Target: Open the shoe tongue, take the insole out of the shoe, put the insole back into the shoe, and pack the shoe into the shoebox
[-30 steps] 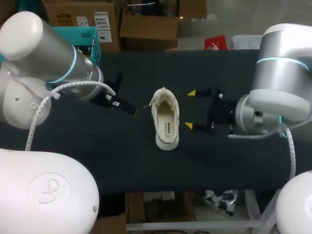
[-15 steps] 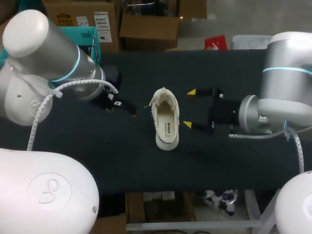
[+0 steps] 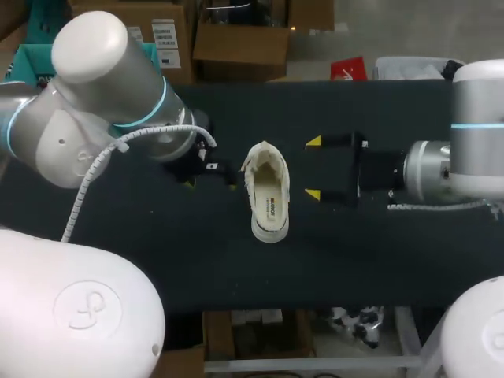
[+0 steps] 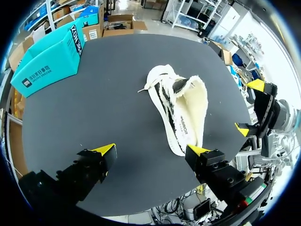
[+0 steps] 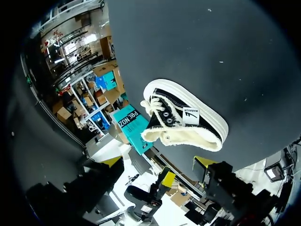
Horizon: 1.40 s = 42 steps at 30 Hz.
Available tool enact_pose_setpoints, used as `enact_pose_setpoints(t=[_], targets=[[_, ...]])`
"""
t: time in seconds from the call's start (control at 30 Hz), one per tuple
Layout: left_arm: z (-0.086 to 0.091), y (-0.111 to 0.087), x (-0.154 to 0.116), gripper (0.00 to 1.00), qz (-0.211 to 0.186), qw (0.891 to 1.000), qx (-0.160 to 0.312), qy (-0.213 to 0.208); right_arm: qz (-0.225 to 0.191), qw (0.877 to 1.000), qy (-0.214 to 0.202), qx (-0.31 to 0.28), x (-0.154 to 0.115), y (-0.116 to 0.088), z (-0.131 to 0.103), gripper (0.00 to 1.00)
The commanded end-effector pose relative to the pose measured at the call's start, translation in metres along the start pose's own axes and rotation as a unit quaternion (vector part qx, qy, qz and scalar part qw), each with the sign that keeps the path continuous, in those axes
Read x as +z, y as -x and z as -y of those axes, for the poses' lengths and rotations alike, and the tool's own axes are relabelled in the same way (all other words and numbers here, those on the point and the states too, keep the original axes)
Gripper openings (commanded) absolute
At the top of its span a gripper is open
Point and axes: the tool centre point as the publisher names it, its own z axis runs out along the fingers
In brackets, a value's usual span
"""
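Observation:
A white low shoe (image 3: 266, 191) with cream lining lies mid-table, its opening up and its insole (image 3: 268, 197) inside. In the head view my left gripper (image 3: 211, 179) stands open just left of the shoe, not touching it. Open too, my right gripper (image 3: 313, 168) is close on the shoe's right. In the left wrist view the shoe (image 4: 181, 110) lies ahead of the open gripper (image 4: 151, 150), nearer one finger. The right wrist view shows the shoe's black-and-white side (image 5: 183, 117) ahead of its open gripper (image 5: 159, 162). The teal shoebox (image 4: 47, 61) stands at the table's far left.
In the head view the shoebox (image 3: 17, 61) is mostly hidden behind my left arm. My right gripper (image 4: 251, 108) shows beyond the shoe in the left wrist view. The shoebox (image 5: 131, 125) shows beyond the shoe in the right wrist view. The black tabletop (image 3: 236, 260) stretches bare in front of the shoe.
My left arm has swung right, bringing its open gripper closer to the shoe. The right gripper has drawn back slightly to the right. The shoe has not moved.

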Motion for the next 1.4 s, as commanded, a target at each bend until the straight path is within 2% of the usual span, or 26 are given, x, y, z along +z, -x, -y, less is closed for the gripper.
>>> enact_pose_setpoints(t=[0.03, 0.3, 0.33, 0.43, 0.67, 0.73, 0.77, 0.97, 1.13, 1.17, 1.23, 1.33, 1.4], targets=[[0.008, -0.008, 0.015, 1.00, 0.025, 0.999, -0.027, 0.015, 0.202, 0.968, -0.150, 0.003, -0.011, -0.004, -0.002, 1.00], [0.012, -0.020, 0.032, 1.00, 0.015, 0.997, -0.065, 0.036, 0.202, 0.968, -0.150, 0.003, -0.011, -0.004, -0.002, 1.00], [0.012, -0.024, 0.034, 1.00, 0.021, 0.997, -0.069, 0.035, 0.205, 0.965, -0.162, -0.018, -0.015, -0.006, -0.004, 1.00], [0.013, -0.031, 0.041, 1.00, 0.030, 0.996, -0.076, 0.041, 0.235, 0.956, -0.161, -0.072, -0.026, -0.008, -0.007, 1.00], [0.024, -0.036, 0.058, 1.00, 0.047, 0.991, -0.112, 0.057, 0.262, 0.951, -0.099, -0.133, -0.042, -0.005, 0.003, 1.00], [0.027, -0.036, 0.063, 1.00, 0.047, 0.990, -0.121, 0.064, 0.268, 0.953, -0.070, -0.123, -0.044, -0.002, 0.008, 1.00], [0.029, -0.037, 0.066, 1.00, 0.052, 0.989, -0.123, 0.063, 0.263, 0.959, -0.044, -0.099, -0.045, 0.000, 0.009, 1.00], [0.038, -0.039, 0.081, 1.00, 0.052, 0.986, -0.142, 0.071, 0.263, 0.959, -0.044, -0.099, -0.045, 0.000, 0.009, 1.00], [0.037, -0.042, 0.086, 1.00, 0.057, 0.984, -0.155, 0.075, 0.263, 0.959, -0.044, -0.099, -0.045, 0.000, 0.009, 1.00], [0.036, -0.043, 0.087, 0.98, 0.063, 0.983, -0.155, 0.072, 0.263, 0.959, -0.044, -0.099, -0.045, 0.000, 0.009, 1.00], [0.036, -0.045, 0.090, 0.86, 0.063, 0.983, -0.158, 0.073, 0.263, 0.959, -0.044, -0.099, -0.045, 0.000, 0.009, 1.00], [0.037, -0.048, 0.096, 0.55, 0.068, 0.981, -0.167, 0.072, 0.263, 0.959, -0.044, -0.099, -0.045, 0.000, 0.009, 1.00], [0.038, -0.049, 0.098, 0.41, 0.069, 0.980, -0.172, 0.072, 0.305, 0.945, -0.032, -0.118, -0.044, -0.006, 0.005, 1.00]])
